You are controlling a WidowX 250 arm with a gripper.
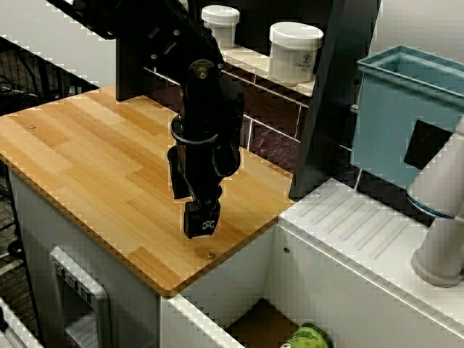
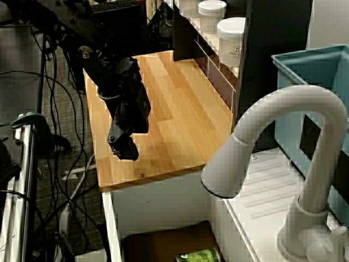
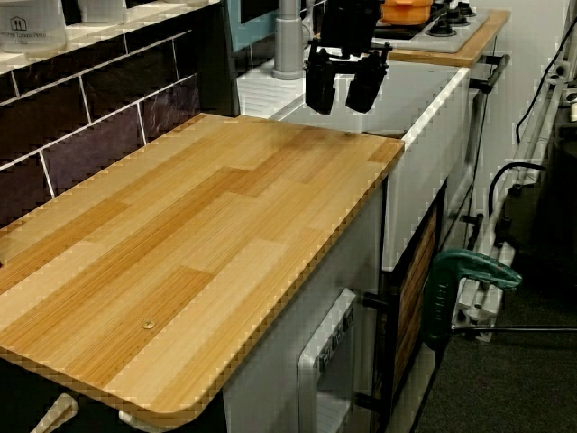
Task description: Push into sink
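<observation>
My black gripper (image 1: pixel 201 226) hangs just above the wooden counter (image 1: pixel 109 159), close to its edge beside the sink (image 1: pixel 232 286). The front view shows the gripper (image 3: pixel 343 86) open, both fingers (image 3: pixel 320 88) pointing down with nothing between them. From the side the gripper (image 2: pixel 124 148) is a little short of the counter edge (image 2: pixel 163 177). The sink has white walls (image 2: pixel 158 207) and a brown floor (image 1: pixel 257 325). A green can (image 1: pixel 308 338) lies on its side on that floor, also visible as the green can (image 2: pixel 199 256) at the bottom edge of the side view.
A white faucet (image 2: pixel 283 125) arches over the sink beside the ridged drainboard (image 1: pixel 362 225). A teal bin (image 1: pixel 406 109) stands behind it. Three white jars (image 1: pixel 295 51) sit on the tiled ledge behind the counter. Cables (image 2: pixel 54 109) hang off the counter's outer side.
</observation>
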